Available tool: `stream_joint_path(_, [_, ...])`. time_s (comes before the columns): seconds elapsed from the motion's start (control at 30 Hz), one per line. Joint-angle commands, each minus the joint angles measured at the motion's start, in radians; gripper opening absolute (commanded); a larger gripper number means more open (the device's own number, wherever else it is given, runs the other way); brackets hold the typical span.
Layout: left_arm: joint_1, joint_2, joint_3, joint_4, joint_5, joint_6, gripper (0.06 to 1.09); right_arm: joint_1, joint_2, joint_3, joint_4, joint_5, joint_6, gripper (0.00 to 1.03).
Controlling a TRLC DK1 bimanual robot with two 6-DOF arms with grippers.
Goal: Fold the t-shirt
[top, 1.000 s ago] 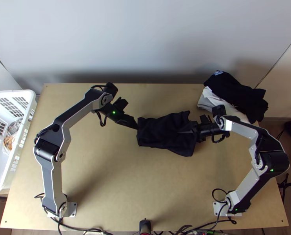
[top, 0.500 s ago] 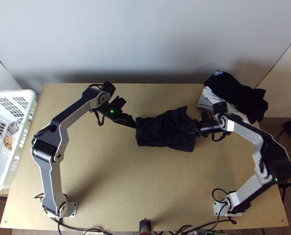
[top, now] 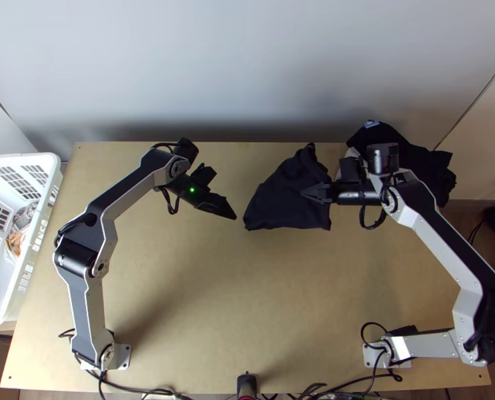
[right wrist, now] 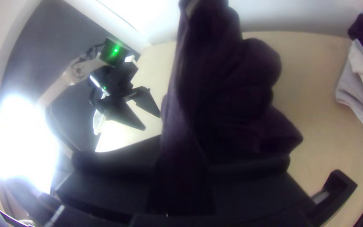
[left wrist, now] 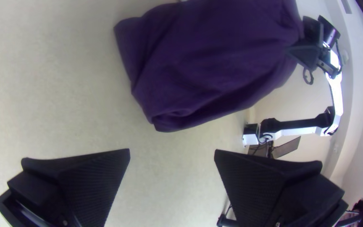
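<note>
Holding the t-shirt (top: 284,200): right hand (top: 312,193), clamped on the dark, bunched cloth, mid-worktop (top: 201,287).
Left hand (top: 235,217): fingers parted, grasping nothing, just beside the shirt's loose corner (top: 251,223).
Shirt from left hand: toward the right hand.
Long axis: slanting from loose corner toward the wall (top: 234,73).
Likely next: the right hand would carry the shirt up and away toward the wall, the left hand staying put.

Here's the wooden table (top: 181,287), and at the far right sits dark cloth (top: 424,171), apparently piled over pale cloth (right wrist: 356,88); cables (top: 157,391) along the near edge.
</note>
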Motion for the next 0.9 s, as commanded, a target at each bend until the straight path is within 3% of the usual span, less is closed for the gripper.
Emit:
stream_joint_path(0.0, [-0.001,-0.003,0.005,0.001,0.000,-0.006,1.04,0.093,-0.040,0.074,-0.004,0.030,-0.014,0.03])
stream_joint_path(0.23, [-0.003,-0.004,0.009,0.001,0.000,-0.007,1.04,0.134,0.000,0.168,0.013,0.045,-0.026,0.03])
stream_joint_path(0.43, [-0.006,-0.013,0.012,-0.001,0.000,-0.012,1.04,0.134,0.034,0.255,0.090,0.205,-0.054,0.03])
stream_joint_path(0.57, [-0.004,-0.016,0.012,-0.002,0.000,-0.009,1.04,0.062,0.094,0.347,0.126,0.266,-0.063,0.03])
stream_joint_path(0.87, [-0.009,-0.020,0.005,-0.002,0.000,-0.007,1.04,-0.137,0.334,0.610,0.131,0.271,-0.048,0.03])
